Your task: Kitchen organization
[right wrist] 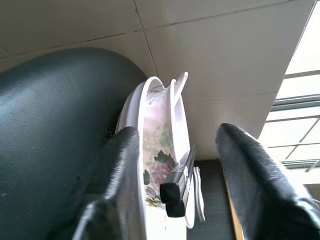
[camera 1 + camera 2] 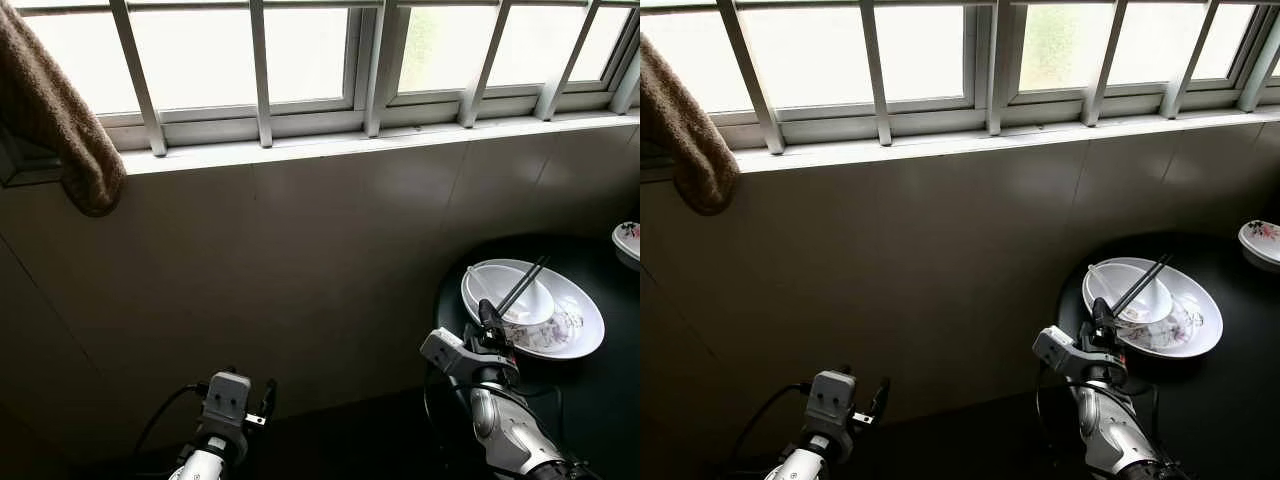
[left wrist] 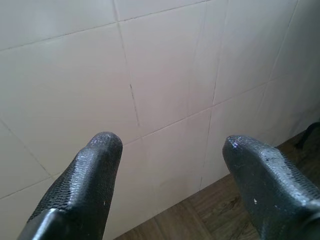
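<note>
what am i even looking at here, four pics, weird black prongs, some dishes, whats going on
This is a humanoid robot with two silver arms, each ending in a gripper of two long black fingers. The two wide pictures come from cameras on its head, looking forward and down at a tiled wall under a barred window. A brown towel hangs at the upper left.

The other two pictures come from cameras on the wrists, looking along the fingers; those are your prongs. The left gripper is open, holds nothing and faces the bare wall tiles. The right gripper is open at the edge of a stack of dishes on a dark round table: a flowered plate with a white bowl in it, black chopsticks lying across the bowl. Another small dish sits at the far right. Nothing is held.
</note>
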